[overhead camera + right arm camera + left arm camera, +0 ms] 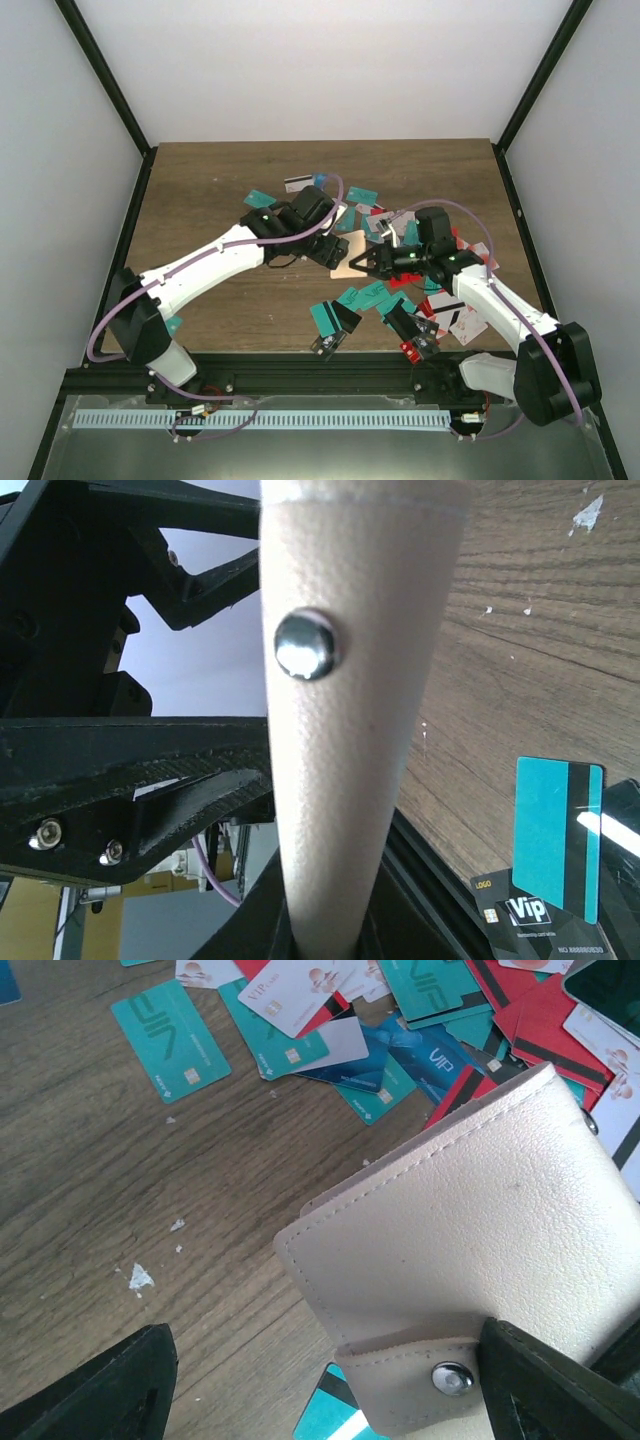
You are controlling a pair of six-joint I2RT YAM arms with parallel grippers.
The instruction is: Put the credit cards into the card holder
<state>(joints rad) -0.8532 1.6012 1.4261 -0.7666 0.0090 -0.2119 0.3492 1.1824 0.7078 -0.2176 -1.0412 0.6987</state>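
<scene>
The card holder sits near the middle of the table, between the two arms' fingertips and at the edge of the spread of credit cards. From the left wrist we see its pale tan, stitched outer face, folded, with the little tab at its lower edge and a metal snap stud on that tab. A teal card peeks out from under the tab.

The right gripper is clamped on the holder: in its own view the holder stands edge-on straight up from between the dark fingers, stud facing the camera. We cannot tell whether the holder's far edge touches the wood.

The left gripper has its jaws spread wide around the tab end. One finger overlaps the holder's corner beside the stud; the other is well apart from it, over bare wood.

Around the holder, the cards lie loose and overlapping: teal, red, white, blue and black ones beyond it in the left wrist view, several marked VIP. Beside the right gripper lie a teal card with a dark stripe and a black VIP card. More cards are strewn toward the near edge, between the arms. Small white flecks dot the wood.
</scene>
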